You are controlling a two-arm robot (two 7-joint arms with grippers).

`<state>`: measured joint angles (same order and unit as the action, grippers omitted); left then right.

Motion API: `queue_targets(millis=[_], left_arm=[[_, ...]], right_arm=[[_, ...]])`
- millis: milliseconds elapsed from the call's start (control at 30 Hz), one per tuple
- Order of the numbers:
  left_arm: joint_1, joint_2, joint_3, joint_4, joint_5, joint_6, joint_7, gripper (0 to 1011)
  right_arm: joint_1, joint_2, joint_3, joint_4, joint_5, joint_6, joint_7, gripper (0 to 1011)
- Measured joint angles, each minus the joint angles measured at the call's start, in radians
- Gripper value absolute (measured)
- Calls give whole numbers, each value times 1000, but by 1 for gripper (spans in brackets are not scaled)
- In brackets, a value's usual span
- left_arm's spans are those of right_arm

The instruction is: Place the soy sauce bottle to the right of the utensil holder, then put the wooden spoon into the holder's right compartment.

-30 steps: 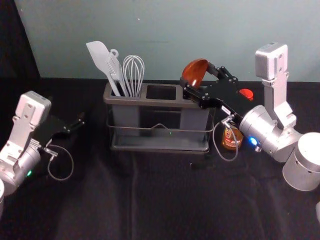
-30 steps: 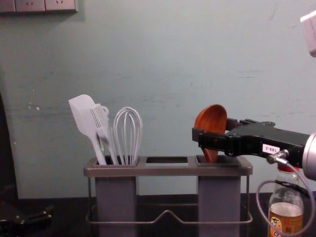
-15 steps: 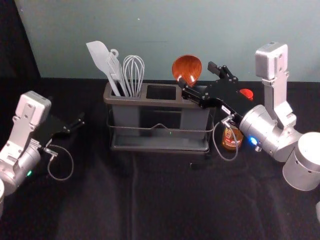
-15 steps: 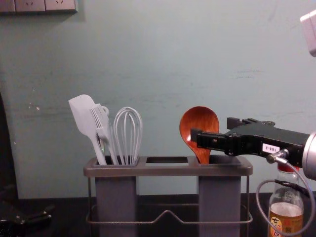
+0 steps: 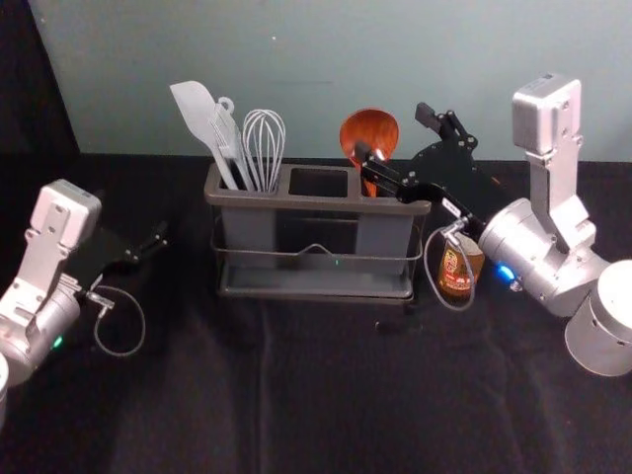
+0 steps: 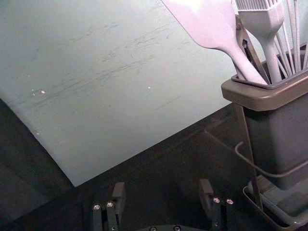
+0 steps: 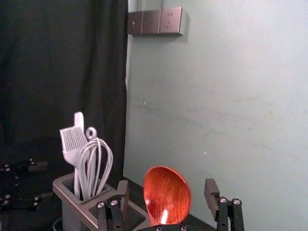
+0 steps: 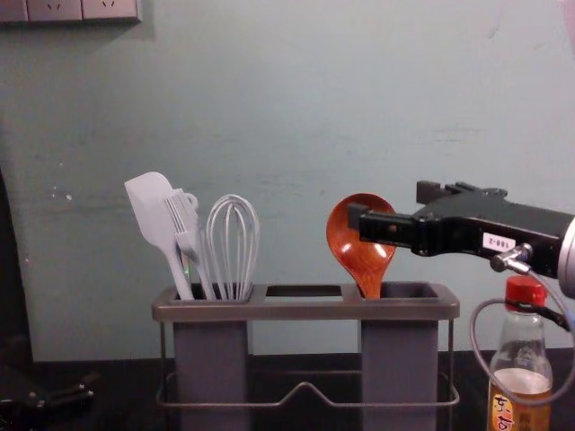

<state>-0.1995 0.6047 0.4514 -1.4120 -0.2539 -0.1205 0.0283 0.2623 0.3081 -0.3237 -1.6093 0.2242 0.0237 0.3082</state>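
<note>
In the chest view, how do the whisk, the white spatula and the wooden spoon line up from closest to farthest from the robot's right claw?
From the right claw:
1. Wooden spoon: in the holder's right compartment, just by the claw.
2. Whisk: in the left compartment, on its right side.
3. White spatula: same compartment, leaning out left.
</note>
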Motion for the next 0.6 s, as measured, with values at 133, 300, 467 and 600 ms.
queue_targets(millis=[133,300,467,600], left_arm=[[0,0,0,0,0,0,0,1005],[0,0,0,0,0,0,0,1005],[0,0,0,0,0,0,0,1005],[0,0,0,0,0,0,0,1005]], right_arm=[[-21,3,10,-31,-5,-11,-3,1002],[-62,15,31,-83,-4,-15,-8,1002],[-114,33,52,-143,-1,-25,-13,1002],[-179,47,72,-202,-4,-39,-22,1002]])
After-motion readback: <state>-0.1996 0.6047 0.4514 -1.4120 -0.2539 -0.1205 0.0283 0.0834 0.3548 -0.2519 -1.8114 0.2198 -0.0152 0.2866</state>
